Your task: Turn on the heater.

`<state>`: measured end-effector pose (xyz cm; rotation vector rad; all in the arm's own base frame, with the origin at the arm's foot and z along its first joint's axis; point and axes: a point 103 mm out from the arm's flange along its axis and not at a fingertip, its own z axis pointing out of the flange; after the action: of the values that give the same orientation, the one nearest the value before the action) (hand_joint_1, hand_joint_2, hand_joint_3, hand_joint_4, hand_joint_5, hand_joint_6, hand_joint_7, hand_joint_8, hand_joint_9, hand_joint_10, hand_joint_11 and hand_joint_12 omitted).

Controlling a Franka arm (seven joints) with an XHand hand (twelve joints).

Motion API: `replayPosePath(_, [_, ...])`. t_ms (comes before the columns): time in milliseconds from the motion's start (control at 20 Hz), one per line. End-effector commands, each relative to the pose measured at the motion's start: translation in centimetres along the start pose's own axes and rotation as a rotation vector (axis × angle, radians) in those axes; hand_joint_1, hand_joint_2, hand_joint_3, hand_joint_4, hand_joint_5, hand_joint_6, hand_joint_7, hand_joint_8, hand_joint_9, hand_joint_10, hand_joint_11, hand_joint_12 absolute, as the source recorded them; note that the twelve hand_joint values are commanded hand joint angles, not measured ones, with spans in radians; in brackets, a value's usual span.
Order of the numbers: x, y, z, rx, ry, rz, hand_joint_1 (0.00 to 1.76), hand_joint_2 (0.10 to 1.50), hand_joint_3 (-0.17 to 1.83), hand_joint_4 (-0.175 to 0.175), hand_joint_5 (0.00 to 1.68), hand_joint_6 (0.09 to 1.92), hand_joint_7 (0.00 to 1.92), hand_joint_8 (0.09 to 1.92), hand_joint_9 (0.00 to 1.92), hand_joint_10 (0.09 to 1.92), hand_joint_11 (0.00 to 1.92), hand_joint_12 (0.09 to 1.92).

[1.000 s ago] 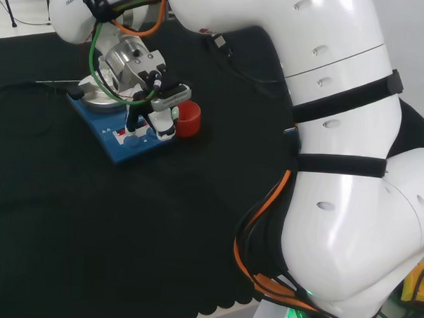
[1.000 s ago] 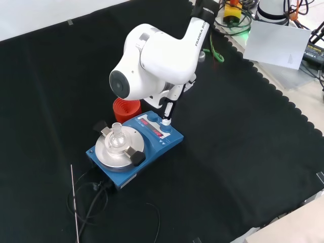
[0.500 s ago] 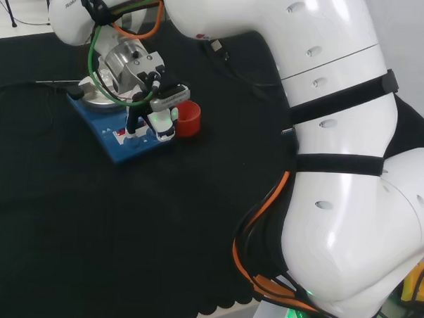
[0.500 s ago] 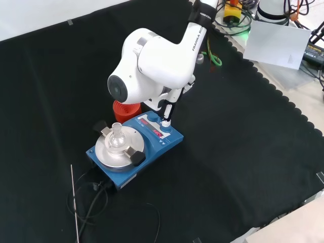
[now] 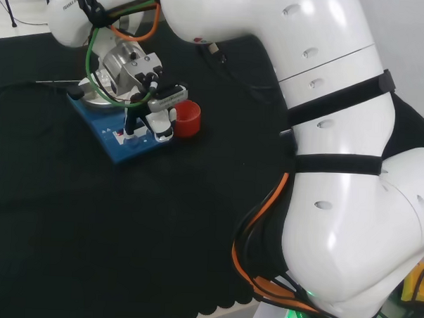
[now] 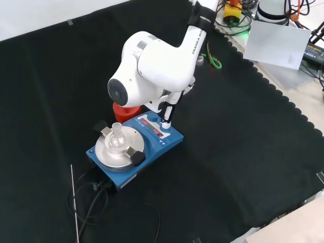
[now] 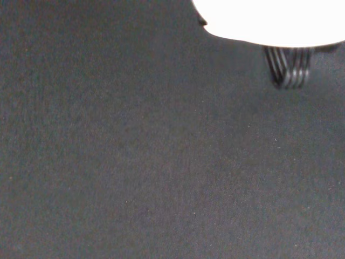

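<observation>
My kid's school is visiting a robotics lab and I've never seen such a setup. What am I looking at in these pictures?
The big white shapes are one robot arm with a black and white hand. One camera looks over the arm from behind, one from in front, one sits at the wrist and sees black cloth. On the cloth stands a blue heater with a round metal plate, a small glass flask on it and a red ring beside it. A finger reaches down to the heater's control panel. The hand holds nothing.

Glossy white robot arm [image 5: 338, 171] with rounded links, black band seams, a round grey joint cap [image 6: 117, 89], orange and green cables [image 5: 103, 63], and a black and white hand [image 5: 154, 114]
</observation>
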<state>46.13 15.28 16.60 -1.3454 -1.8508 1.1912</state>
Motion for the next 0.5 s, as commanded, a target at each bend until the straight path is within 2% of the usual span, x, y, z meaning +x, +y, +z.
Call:
replayPosePath(50, [-0.1,0.1,0.2,0.006,0.003,-0.005,1.6,0.41,1.48,0.012,0.08,0.09,1.76,1.77,1.92,1.67,1.84,1.63])
replayPosePath(200, [-0.1,-0.5,-0.2,-0.007,0.007,-0.015,1.6,0.41,1.49,0.011,0.08,0.09,1.76,1.77,1.92,1.67,1.84,1.63])
replayPosePath(500, [0.3,-4.0,-2.2,-0.078,-0.004,-0.042,1.6,0.41,1.49,0.008,0.09,0.09,1.76,1.76,1.92,1.67,1.84,1.63])
